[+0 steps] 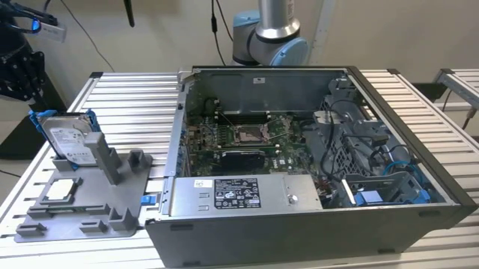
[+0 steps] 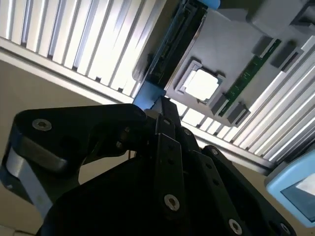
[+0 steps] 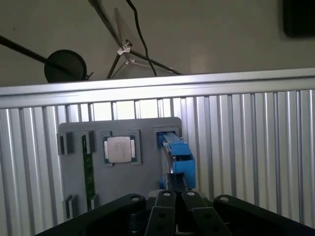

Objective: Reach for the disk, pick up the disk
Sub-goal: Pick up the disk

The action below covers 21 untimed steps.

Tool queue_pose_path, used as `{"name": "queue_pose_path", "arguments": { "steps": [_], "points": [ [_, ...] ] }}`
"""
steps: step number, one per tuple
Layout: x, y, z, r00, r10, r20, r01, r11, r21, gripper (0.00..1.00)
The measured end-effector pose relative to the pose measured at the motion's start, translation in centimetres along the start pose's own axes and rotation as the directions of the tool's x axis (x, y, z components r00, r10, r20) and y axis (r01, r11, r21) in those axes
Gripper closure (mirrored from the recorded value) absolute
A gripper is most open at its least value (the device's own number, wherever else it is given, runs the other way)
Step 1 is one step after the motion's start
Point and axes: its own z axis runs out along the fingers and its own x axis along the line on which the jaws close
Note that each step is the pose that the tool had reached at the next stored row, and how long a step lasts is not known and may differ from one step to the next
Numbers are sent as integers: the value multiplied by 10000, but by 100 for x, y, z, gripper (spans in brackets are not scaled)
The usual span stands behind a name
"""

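Note:
The disk (image 1: pixel 69 136) is a silver drive with a white label and blue rails. It stands upright in a slot at the far end of a grey tray (image 1: pixel 82 227), on the exterior view's left. My black gripper (image 1: pixel 19 84) hangs above and beside it, apart from it. In the first wrist view the disk (image 3: pixel 178 155) shows edge-on with its blue rail, just beyond the gripper (image 3: pixel 174 181). The second wrist view has the disk (image 2: pixel 174 44) as a dark strip past the gripper (image 2: pixel 164 105). The fingertips lie together with nothing between them.
A square silver chip (image 1: pixel 61 190) (image 3: pixel 119 149) and a green memory stick (image 3: pixel 88 167) lie in the same tray. An open computer case (image 1: pixel 299 168) stands right beside the tray on the slatted metal table (image 1: pixel 127 95). The arm's base (image 1: pixel 270 39) rises behind the case.

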Motion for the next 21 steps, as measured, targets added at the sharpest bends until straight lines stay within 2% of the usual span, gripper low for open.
{"name": "queue_pose_path", "arguments": {
  "steps": [3, 4, 14, 21],
  "points": [
    [0, 0, 0, 10000, -53, -1, 53, 10000, -1, 100],
    [0, 0, 0, 10000, -70, -1, 70, 10000, -2, 0],
    [-13, 0, 21, 9998, -210, 0, 210, 9998, 15, 0],
    [-38, 1, 139, 9976, -698, -4, 698, 9975, 109, 0]
  ]
}}
